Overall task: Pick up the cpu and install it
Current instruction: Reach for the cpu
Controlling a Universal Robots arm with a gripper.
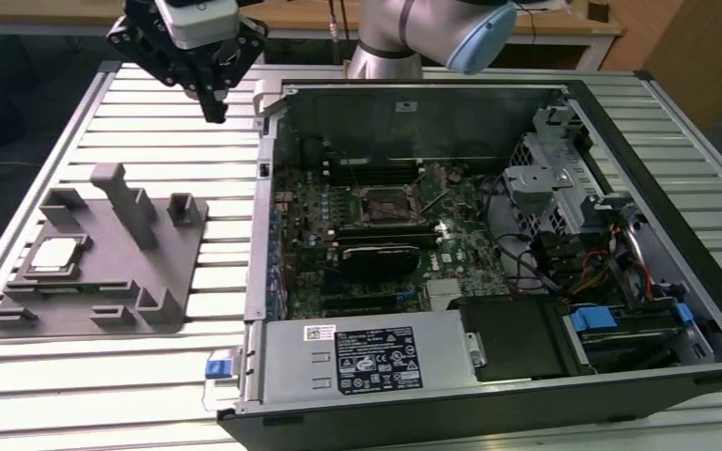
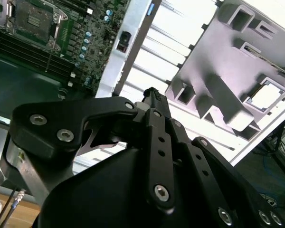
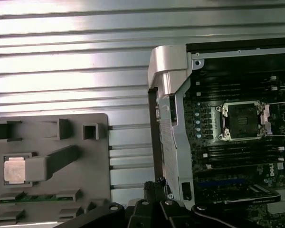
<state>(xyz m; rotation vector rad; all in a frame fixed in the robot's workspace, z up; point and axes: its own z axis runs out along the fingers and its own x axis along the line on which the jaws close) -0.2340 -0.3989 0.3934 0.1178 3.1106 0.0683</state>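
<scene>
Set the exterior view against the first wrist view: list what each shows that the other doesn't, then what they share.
Exterior view: the arm, the power supply and the drive bays. First wrist view: a green strip in a slot of the grey holder. Both: the cpu resting in that holder, the empty socket, and the tool over the slatted table, holding nothing.

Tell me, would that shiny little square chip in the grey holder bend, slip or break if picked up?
The cpu looks flat with a metal top, so probably stiff, not floppy. That smooth, shiny top may be slippery. It sits in a recess of the grey holder, so it likely won't slide when nudged.
</scene>
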